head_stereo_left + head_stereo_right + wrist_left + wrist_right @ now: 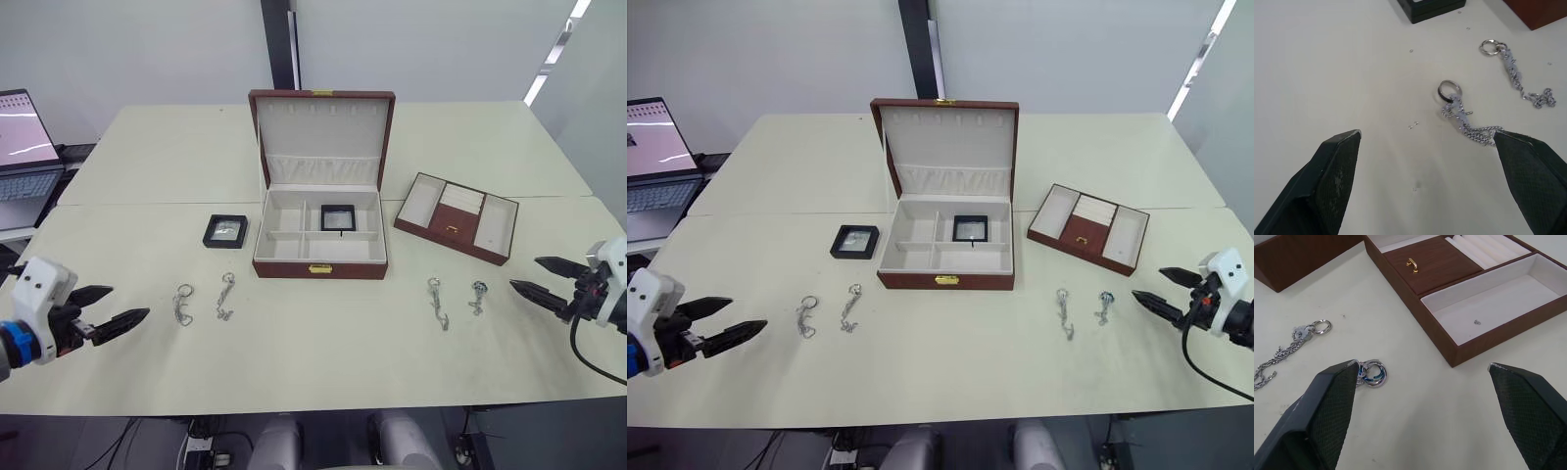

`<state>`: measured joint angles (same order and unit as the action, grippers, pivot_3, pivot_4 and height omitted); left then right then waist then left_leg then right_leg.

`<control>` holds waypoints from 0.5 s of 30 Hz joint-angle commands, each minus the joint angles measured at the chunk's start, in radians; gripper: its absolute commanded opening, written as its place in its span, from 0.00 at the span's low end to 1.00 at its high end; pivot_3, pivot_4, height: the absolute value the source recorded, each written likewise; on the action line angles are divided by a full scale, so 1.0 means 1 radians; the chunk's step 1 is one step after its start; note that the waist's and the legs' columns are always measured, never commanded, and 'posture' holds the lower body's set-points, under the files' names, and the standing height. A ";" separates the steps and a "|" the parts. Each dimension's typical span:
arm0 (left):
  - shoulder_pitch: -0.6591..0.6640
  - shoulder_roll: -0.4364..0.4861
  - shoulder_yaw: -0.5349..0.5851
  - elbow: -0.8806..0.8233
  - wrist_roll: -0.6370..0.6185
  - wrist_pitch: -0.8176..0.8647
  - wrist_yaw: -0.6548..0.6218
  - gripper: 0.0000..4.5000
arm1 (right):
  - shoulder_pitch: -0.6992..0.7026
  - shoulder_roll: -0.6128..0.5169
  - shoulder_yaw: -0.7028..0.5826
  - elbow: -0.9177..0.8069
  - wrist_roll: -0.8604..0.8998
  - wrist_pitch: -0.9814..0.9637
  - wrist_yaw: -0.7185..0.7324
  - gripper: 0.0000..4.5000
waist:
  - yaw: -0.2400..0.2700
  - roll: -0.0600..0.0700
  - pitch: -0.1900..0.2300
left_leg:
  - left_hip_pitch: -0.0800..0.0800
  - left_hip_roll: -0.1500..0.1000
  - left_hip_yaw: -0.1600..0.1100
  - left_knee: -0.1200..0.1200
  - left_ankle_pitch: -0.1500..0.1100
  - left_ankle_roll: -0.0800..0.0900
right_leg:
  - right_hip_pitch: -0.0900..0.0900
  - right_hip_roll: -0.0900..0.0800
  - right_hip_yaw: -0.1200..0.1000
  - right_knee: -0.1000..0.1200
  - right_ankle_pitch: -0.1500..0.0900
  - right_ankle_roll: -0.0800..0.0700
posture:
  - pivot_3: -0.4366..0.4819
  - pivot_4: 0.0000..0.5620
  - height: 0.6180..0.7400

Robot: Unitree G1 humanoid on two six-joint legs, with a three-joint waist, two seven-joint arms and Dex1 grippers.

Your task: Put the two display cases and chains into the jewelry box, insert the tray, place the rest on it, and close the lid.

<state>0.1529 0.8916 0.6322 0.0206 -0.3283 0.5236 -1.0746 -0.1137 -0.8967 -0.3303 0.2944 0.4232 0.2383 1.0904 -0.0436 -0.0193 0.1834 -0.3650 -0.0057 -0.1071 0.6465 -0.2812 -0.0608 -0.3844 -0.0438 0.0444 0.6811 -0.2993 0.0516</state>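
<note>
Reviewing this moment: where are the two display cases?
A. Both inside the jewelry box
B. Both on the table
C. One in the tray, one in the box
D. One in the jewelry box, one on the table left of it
D: one display case sits in a rear compartment of the jewelry box, the other display case lies on the table to its left.

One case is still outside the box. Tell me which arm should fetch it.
Left. The case lies left of the box, on the left gripper's side; the right gripper is to the right of the box, near the tray.
</note>
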 commanded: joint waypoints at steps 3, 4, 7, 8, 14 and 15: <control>0.019 -0.017 0.056 0.069 -0.013 -0.088 0.057 1.00 | -0.037 0.003 -0.007 0.046 -0.021 -0.049 0.003 1.00 | 0.000 0.000 0.000 | 0.000 0.000 0.000 0.000 0.000 0.000 | 0.000 0.000 0.000 0.000 0.000 0.000 | 0.48 0.27 1.00; 0.024 -0.018 0.053 0.076 -0.010 -0.101 0.063 1.00 | -0.041 0.006 -0.007 0.049 -0.021 -0.051 0.001 1.00 | 0.000 0.000 0.000 | 0.000 0.000 0.000 0.000 0.000 0.000 | 0.000 0.000 0.000 0.000 0.000 0.000 | 0.48 0.27 1.00; 0.035 -0.018 0.047 0.081 -0.019 -0.116 0.071 1.00 | -0.044 0.009 -0.006 0.051 -0.022 -0.055 0.001 1.00 | 0.000 0.000 0.000 | 0.000 0.000 0.000 0.000 0.000 0.000 | 0.000 0.000 0.000 0.000 0.000 0.000 | 0.48 0.27 1.00; 0.035 -0.017 0.045 0.080 -0.023 -0.118 0.074 1.00 | -0.044 0.009 -0.006 0.051 -0.023 -0.055 0.002 1.00 | 0.000 0.000 0.000 | 0.000 0.000 0.000 0.000 0.000 0.000 | 0.000 0.000 0.000 0.000 0.000 0.000 | 0.48 0.27 1.00; 0.032 -0.006 0.032 0.083 -0.031 -0.126 0.081 1.00 | -0.048 0.015 -0.008 0.047 -0.024 -0.054 0.000 1.00 | 0.000 0.000 0.000 | 0.000 0.000 0.000 0.000 0.000 0.000 | 0.000 0.000 0.000 0.000 0.000 0.000 | 0.48 0.27 1.00; 0.032 -0.003 0.030 0.084 -0.032 -0.129 0.082 1.00 | -0.048 0.016 -0.009 0.047 -0.023 -0.054 0.000 1.00 | 0.000 0.000 0.000 | 0.000 0.000 0.000 0.000 0.000 0.000 | 0.000 0.000 0.000 0.000 0.000 0.000 | 0.48 0.27 1.00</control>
<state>0.1854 0.8725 0.6524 0.1116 -0.3505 0.4078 -0.9941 -0.1474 -0.8797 -0.3259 0.3556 0.3952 0.2005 1.0895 -0.0435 -0.0192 0.1833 -0.3650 -0.0056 -0.1069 0.6464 -0.2812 -0.0608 -0.3845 -0.0438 0.0445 0.6812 -0.2993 0.0516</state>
